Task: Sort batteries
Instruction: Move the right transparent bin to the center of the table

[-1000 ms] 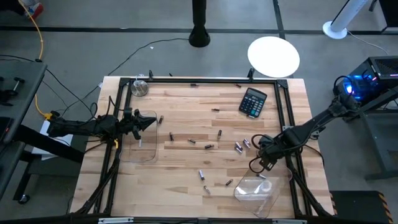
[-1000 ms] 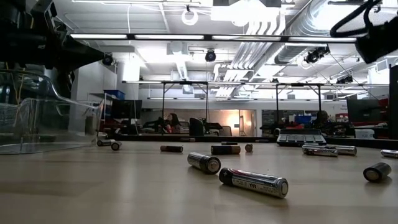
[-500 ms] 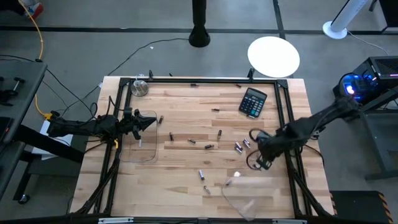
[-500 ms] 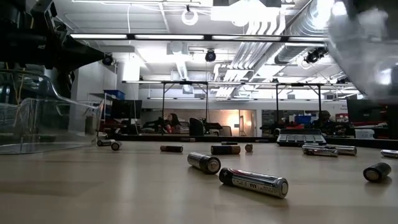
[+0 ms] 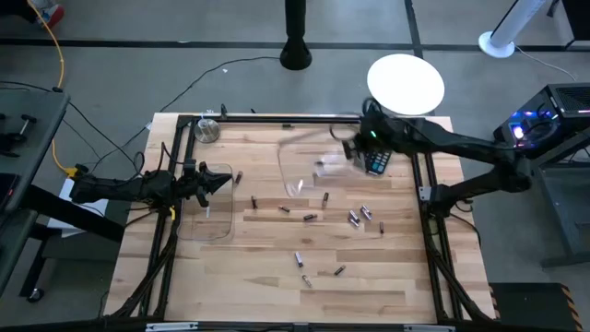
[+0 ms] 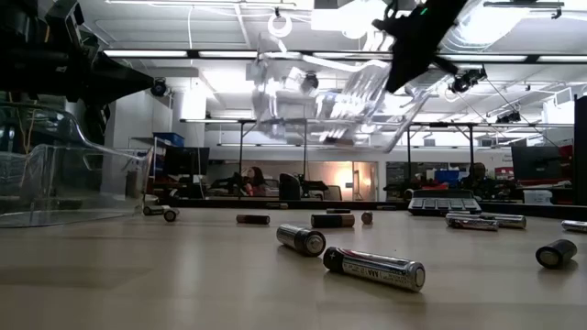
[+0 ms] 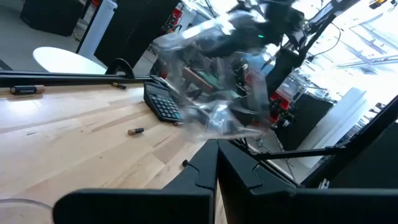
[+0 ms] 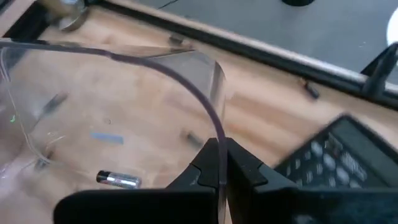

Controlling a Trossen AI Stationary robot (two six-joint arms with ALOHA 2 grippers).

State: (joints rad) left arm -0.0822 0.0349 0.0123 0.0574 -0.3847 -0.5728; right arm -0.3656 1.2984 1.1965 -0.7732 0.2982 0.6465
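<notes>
1. High view: the right gripper (image 5: 355, 148) holds a clear tray (image 5: 309, 164) above the table's far middle, beside the calculator (image 5: 378, 159). Batteries (image 5: 324, 197) lie scattered mid-table. The left gripper (image 5: 224, 180) waits over another tray (image 5: 207, 221).
2. Low view: the held tray (image 6: 316, 96) hangs in the air; batteries (image 6: 374, 268) lie on the wood.
3. Left wrist view: its fingers (image 7: 239, 177) meet, gripping nothing.
4. Right wrist view: fingers (image 8: 239, 171) pinch the tray's rim (image 8: 205, 102); several batteries show through it.
</notes>
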